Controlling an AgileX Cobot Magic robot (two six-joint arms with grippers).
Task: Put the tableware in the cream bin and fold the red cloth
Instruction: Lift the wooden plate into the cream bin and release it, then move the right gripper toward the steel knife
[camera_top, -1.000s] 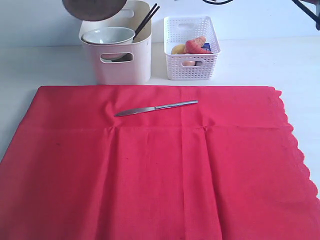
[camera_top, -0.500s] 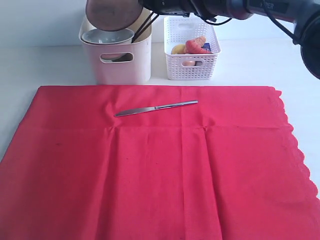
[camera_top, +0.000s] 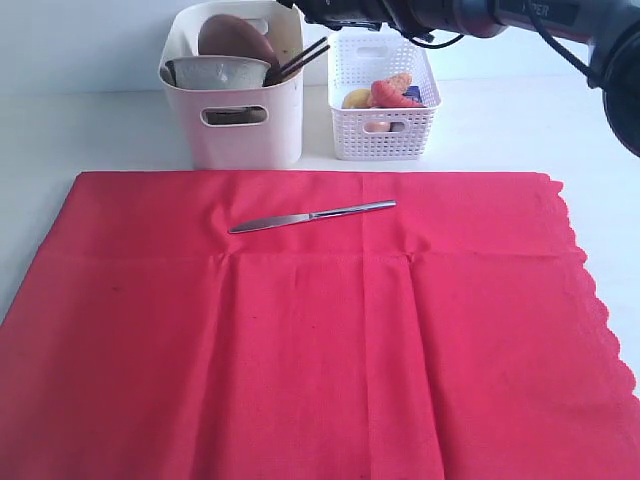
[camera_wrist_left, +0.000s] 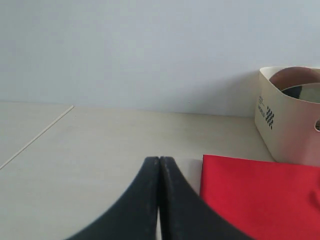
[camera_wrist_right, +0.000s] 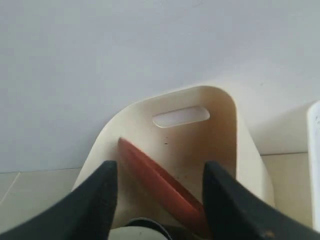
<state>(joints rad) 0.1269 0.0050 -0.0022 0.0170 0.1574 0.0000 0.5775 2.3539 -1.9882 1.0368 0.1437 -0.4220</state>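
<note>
Your right fingers, spread, hover over the cream bin at eleven o'clock, plate and bowl inside; your left fingers are pressed together. Pending: knife, twelve o'clock on the unfolded red cloth.

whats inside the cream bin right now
A tilted brown plate, a pale bowl and dark chopsticks show at the rim of the cream bin. Anything lower is hidden by its wall.
</note>
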